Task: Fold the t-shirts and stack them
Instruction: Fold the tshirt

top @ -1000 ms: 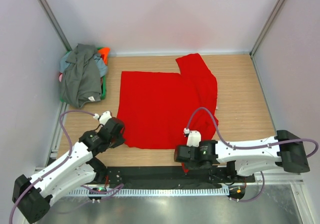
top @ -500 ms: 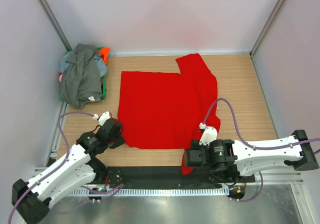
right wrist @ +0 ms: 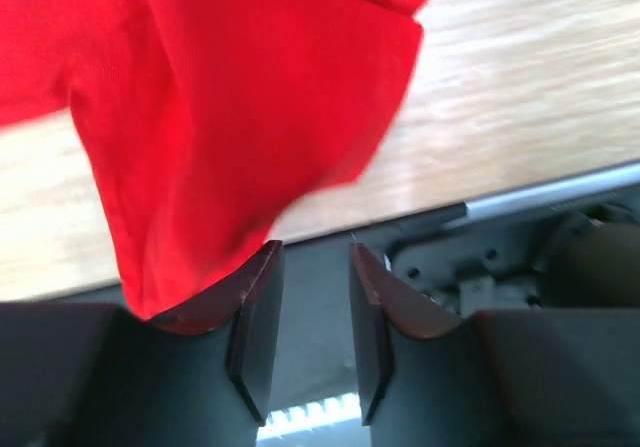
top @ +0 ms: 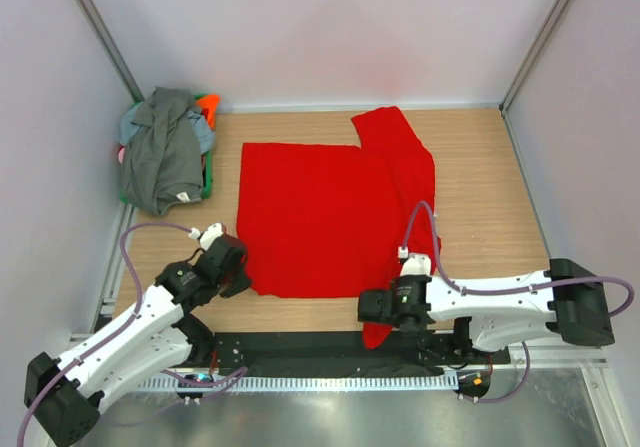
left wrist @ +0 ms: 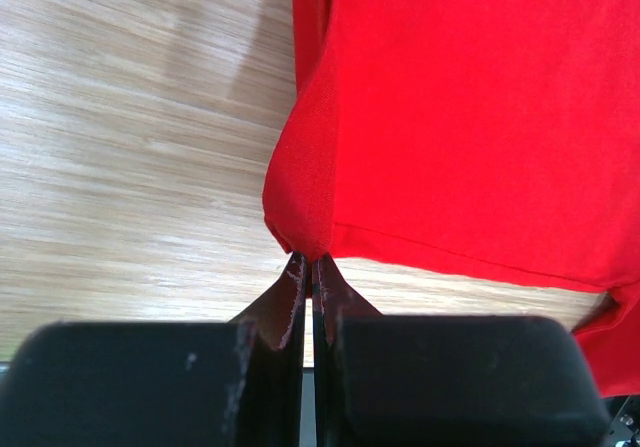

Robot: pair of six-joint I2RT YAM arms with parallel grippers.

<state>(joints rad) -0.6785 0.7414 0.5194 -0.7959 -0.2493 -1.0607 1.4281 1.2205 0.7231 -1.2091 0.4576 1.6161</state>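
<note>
The wooden table [top: 480, 167] is showing bare boards to the right of the cloth and along the far strip. Its near edge is meeting a dark rail.

The red shirt [top: 320, 217] is lying spread flat at the middle of the table, with 1 sleeve folded over along its right side. Its near right corner is hanging over the near edge, and the right arm is covering part of it. Its near hem is running close to that edge.

The pile of shirts [top: 165, 157] is sitting in the far left corner, against the left wall. A dark grey shirt [top: 155, 167] is covering most of it. Only slivers of orange [top: 208, 102], light blue, green and pink are showing, so a count cannot be made.

The left gripper [left wrist: 308, 267] is pinching the near left corner of the red shirt, fingers pressed together on the cloth.

The right gripper [right wrist: 315, 252] is hanging past the near edge with its fingers apart and nothing between them. Red cloth is draping against the outer face of 1 finger [right wrist: 255, 307]. From above, the wrist is hiding its tips.
</note>
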